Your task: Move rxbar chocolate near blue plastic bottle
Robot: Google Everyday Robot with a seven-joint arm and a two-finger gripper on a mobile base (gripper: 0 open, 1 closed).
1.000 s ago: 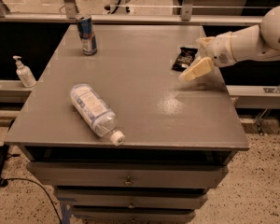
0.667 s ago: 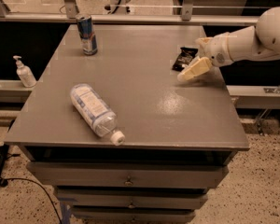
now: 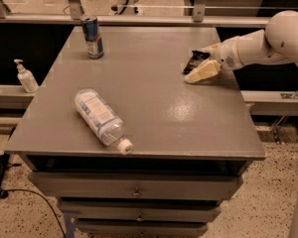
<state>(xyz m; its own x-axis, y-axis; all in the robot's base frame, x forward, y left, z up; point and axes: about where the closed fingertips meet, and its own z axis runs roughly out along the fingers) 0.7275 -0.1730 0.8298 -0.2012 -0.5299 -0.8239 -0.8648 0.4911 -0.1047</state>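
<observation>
The rxbar chocolate is a small black wrapper lying on the grey table near its right edge. My gripper reaches in from the right, low over the table. Its fingers are open and straddle the bar, the near cream finger just in front of it and the other behind. The blue plastic bottle lies on its side at the front left of the table, white cap pointing to the front edge, far from the bar.
A blue-silver drink can stands at the table's back left. A small white pump bottle stands on a lower ledge off the left edge. Drawers sit below the table front. A metal rail runs behind the table.
My gripper has edged slightly left along the table at the bar. The bar, the bottle and the can have stayed where they were.
</observation>
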